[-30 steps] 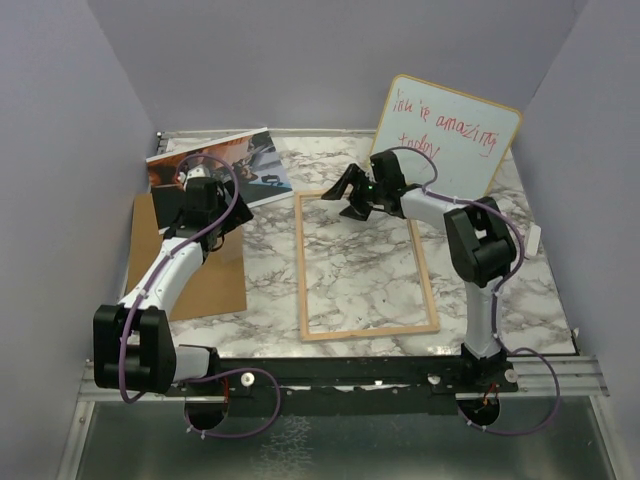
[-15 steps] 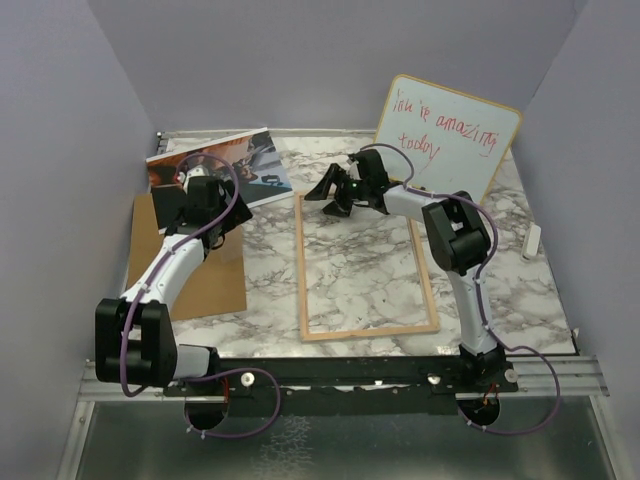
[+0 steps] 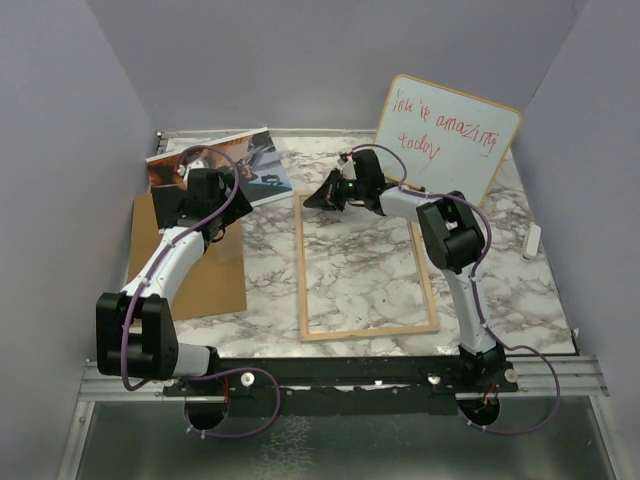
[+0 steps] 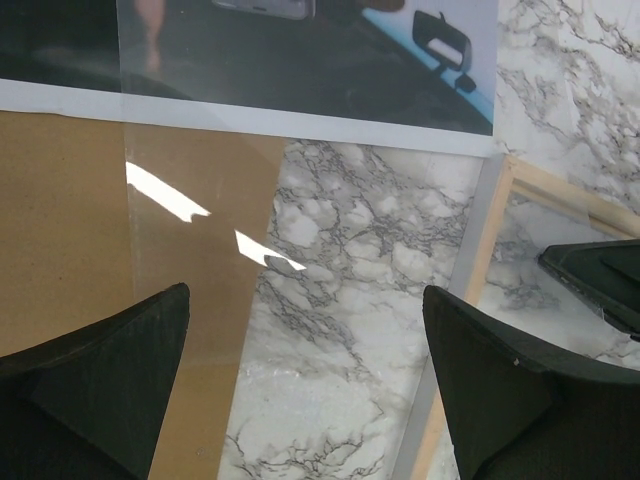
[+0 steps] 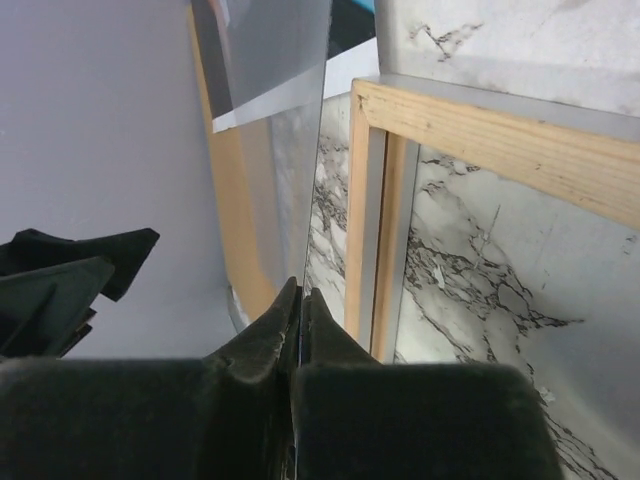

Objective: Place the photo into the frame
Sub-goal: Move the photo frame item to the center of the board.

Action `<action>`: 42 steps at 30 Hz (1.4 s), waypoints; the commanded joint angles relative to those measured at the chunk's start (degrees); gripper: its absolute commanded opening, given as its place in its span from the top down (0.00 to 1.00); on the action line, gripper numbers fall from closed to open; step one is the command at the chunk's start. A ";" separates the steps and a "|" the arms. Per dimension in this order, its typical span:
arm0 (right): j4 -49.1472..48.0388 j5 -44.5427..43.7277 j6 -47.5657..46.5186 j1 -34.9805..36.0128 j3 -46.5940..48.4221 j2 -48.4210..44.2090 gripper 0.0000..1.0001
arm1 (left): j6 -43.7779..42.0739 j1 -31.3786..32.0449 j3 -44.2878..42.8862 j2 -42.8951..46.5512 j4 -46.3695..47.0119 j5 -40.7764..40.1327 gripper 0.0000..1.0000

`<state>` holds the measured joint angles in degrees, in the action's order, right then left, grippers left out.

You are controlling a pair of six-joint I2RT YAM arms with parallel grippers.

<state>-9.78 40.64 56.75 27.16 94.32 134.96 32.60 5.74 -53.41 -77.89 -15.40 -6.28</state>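
One photo (image 3: 225, 165) lies flat on the bench (image 3: 272, 280), beyond the left tool (image 3: 200, 210) and close to the right tool (image 3: 322, 196), outside the frame (image 3: 302, 270). From above, the left arm hides the photo's near edge. The left wrist view cuts off its top, showing only a dark strip and white border (image 4: 300, 70).

Frame lies flat, light wood up, just beside the right tool, with its far left corner (image 5: 480, 130) next to the fingertips. Marble shows through the opening.

Right tool (image 5: 300, 295) is closed, pinching the edge of a clear pane (image 5: 275, 170) seen almost edge-on. The pane can't be made out in the top view. In the left wrist view it (image 4: 200, 230) shows only by glare streaks and a faint outline over the photo, the brown board (image 4: 60, 220) and the marble. Whether its far side rests on anything, can't tell.

Left tool (image 4: 305, 300) is wide open and grips nothing, hanging above the pane and the board's edge. The frame rail (image 4: 560, 190) is to its right.

Brown board (image 3: 190, 275) sits under the left arm, partly covered by it. Whiteboard (image 3: 450, 135) with red writing leans behind the right arm, which blocks its lower edge.
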 commanded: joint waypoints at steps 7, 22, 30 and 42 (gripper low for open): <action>-4.21 1.09 -6.22 0.18 -17.60 -13.85 1.00 | -0.14 0.07 -1.46 0.80 -2.43 -0.01 0.02; 3.97 -4.58 -20.41 0.09 -50.31 -38.34 0.95 | -1.05 0.05 3.95 -6.55 -0.53 3.81 0.27; 0.59 -6.94 -18.15 0.09 -45.01 -34.19 0.41 | -1.79 0.12 6.46 -10.88 3.26 5.09 0.43; -8.19 -6.10 -20.00 -0.67 -30.38 -20.06 0.34 | -4.89 0.06 5.17 -14.27 2.55 6.22 0.46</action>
<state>-11.29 33.04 37.23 26.94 61.28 111.50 29.47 5.74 -47.68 -89.97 -12.80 -1.89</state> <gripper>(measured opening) 0.666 0.546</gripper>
